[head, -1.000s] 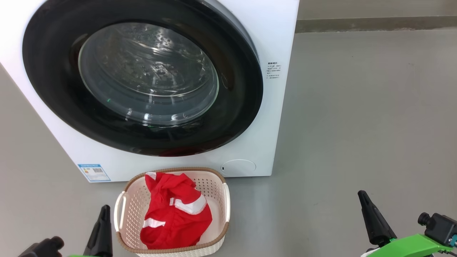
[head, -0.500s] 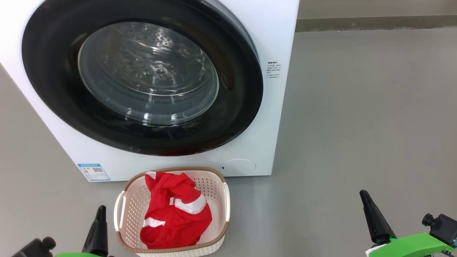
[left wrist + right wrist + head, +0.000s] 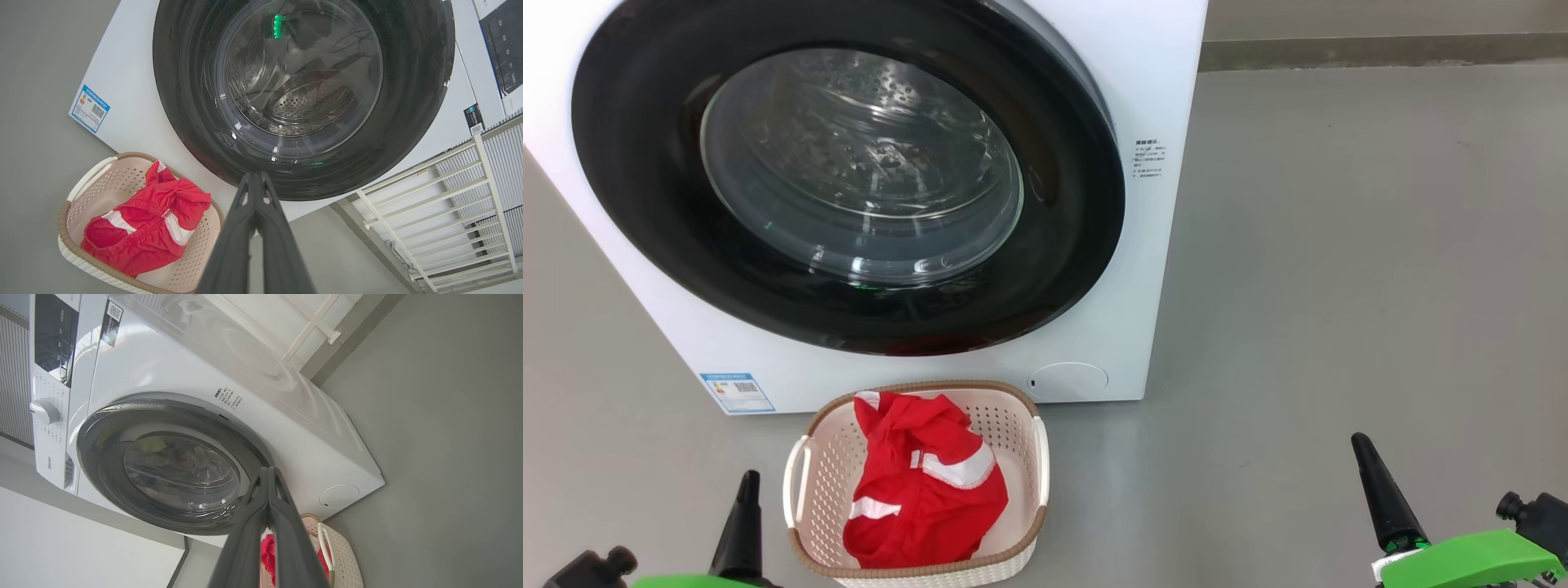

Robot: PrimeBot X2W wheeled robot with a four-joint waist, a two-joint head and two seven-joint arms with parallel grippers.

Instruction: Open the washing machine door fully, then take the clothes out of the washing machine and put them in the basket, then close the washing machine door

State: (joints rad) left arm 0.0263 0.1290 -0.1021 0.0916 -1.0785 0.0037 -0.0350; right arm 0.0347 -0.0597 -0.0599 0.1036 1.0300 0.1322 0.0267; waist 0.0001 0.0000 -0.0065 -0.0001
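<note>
Grey floor (image 3: 1339, 245); one white washing machine (image 3: 1168, 73), glossy round door (image 3: 1070, 245) closed. One perforated basket (image 3: 1013, 437), lower centre, holds red clothes (image 3: 923, 498). Below, left claw (image 3: 747, 480) and right claw (image 3: 1359, 445) pinch together, empty.

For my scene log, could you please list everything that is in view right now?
washing machine: one, white, on the floor behind the basket
washing machine door: one, black rim, clear glass, on the machine's front, looks closed
basket: one, cream with brown rim, on the floor before the machine
clothes: one bundle, red with white stripes, in the basket
label sticker: one, blue, machine's lower left front
round cover: one, white, machine's lower right front
dial: one, white, machine's control panel
rack: one, white, near the machine
floor: grey, underneath
left gripper: one, dark, shut, empty, beside the basket
right gripper: one, dark, shut, empty, right of the basket
</note>
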